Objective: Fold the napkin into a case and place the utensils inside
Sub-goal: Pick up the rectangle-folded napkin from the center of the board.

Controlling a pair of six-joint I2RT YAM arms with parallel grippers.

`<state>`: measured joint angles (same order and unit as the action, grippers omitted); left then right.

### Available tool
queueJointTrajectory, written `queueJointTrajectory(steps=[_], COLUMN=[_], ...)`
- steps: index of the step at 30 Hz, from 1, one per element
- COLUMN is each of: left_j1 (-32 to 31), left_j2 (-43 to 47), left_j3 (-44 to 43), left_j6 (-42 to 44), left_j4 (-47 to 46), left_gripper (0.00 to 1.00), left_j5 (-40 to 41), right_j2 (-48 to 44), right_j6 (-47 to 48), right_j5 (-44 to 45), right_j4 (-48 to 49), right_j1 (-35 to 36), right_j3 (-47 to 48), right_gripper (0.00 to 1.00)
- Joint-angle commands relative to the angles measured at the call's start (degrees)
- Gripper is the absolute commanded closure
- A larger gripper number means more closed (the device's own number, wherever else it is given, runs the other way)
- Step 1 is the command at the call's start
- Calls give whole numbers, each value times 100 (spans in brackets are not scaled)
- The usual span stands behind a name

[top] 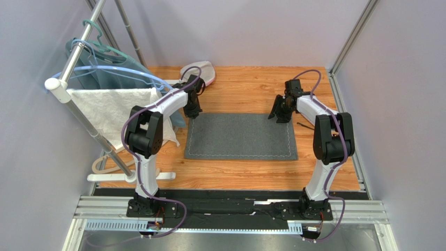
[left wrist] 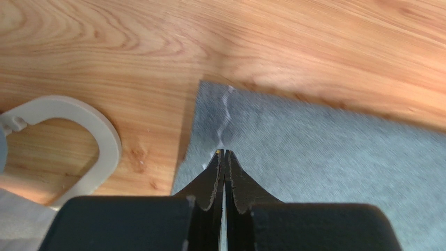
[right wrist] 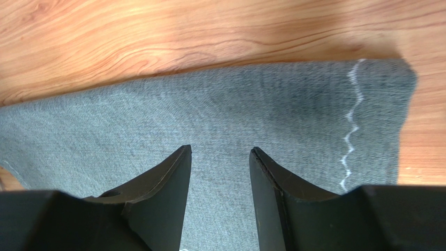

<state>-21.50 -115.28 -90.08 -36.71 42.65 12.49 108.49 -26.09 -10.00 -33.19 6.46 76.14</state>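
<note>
The dark grey napkin (top: 241, 136) lies flat as a wide rectangle in the middle of the wooden table. My left gripper (top: 192, 111) is at its far left corner. In the left wrist view the jaws are shut, their tips (left wrist: 225, 152) on the cloth (left wrist: 324, 157) at the pale stitched line, with the cloth's left edge slightly raised. My right gripper (top: 279, 114) hovers over the far right corner, open and empty (right wrist: 220, 151) above the napkin (right wrist: 220, 104). One slim dark utensil (top: 306, 126) lies right of the napkin. The silver utensil is not visible.
A rack at the left holds a white towel (top: 112, 107) and a teal garment (top: 112, 70) on hangers. A white and pink object (top: 203, 70) sits at the back. A white plastic loop (left wrist: 104, 141) lies left of the napkin corner.
</note>
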Motion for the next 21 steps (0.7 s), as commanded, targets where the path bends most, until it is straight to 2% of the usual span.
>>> queueJointTrajectory(steps=[1, 12, 21], left_j1=[189, 374, 330], left_j2=[-423, -1251, -856], left_j3=[-255, -1353, -1135], left_j6=[6, 137, 427], left_j4=[261, 1008, 780], left_gripper=[98, 98, 96], left_j5=[175, 316, 219], right_j2=[-3, 383, 903], right_j6=[69, 209, 552], right_j5=[51, 393, 762], right_j4=[58, 111, -65], right_j1=[-224, -540, -549], right_j3=[261, 437, 974], right_gripper=[52, 52, 52])
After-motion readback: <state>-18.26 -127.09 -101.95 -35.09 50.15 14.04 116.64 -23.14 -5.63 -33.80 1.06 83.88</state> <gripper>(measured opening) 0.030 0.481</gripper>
